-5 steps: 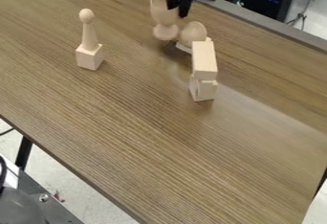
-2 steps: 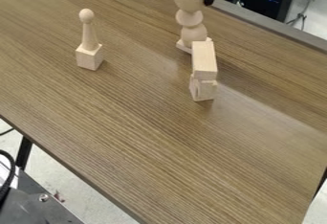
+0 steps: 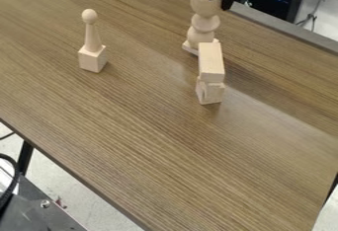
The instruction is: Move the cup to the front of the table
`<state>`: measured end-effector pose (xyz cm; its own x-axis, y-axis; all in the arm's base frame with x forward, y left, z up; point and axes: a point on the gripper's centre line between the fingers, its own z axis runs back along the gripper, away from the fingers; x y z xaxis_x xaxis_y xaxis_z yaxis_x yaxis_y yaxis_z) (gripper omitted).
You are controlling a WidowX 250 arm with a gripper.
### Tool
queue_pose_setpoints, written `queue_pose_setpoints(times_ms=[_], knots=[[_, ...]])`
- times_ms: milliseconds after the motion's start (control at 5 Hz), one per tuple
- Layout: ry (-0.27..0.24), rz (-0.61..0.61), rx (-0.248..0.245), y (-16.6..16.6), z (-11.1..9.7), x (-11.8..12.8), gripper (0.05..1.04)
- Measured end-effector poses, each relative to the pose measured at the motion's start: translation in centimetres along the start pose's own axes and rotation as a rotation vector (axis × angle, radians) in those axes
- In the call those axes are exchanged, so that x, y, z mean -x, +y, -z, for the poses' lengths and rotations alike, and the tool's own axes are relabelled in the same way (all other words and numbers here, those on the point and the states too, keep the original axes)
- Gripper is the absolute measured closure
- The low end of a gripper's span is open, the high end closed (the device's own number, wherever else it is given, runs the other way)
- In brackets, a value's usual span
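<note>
My gripper [image 3: 221,0] is at the top of the camera view, right of centre, and is shut on the right side of the cup's rim. The pale wooden cup [image 3: 203,4] hangs upright to the left of the fingers, with its open bowl on top and its round foot below. Its foot overlaps a rounded wooden piece [image 3: 199,36] in the view; whether the two touch I cannot tell.
Just in front of the rounded piece stands a wooden block figure [image 3: 211,67]. A wooden pawn on a cube [image 3: 92,52] stands at the left. The brown table [image 3: 151,141] has a grey strip along its far edge.
From above the table's far middle, my gripper has moved right with the cup in it. The cup's foot went from left of the rounded piece to overlapping it. The other wooden pieces stayed put.
</note>
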<state>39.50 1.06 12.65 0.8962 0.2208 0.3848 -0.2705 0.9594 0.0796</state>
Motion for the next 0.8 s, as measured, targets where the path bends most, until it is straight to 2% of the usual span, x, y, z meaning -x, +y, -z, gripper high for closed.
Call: queue_pose_setpoints(times_ms=[600, 800], knots=[[0.037, -0.010, 0.001, -0.5, -2.2, 0.0, 0.971], [0.060, -0.038, -0.022, -0.2, -3.7, 0.5, 0.971]])
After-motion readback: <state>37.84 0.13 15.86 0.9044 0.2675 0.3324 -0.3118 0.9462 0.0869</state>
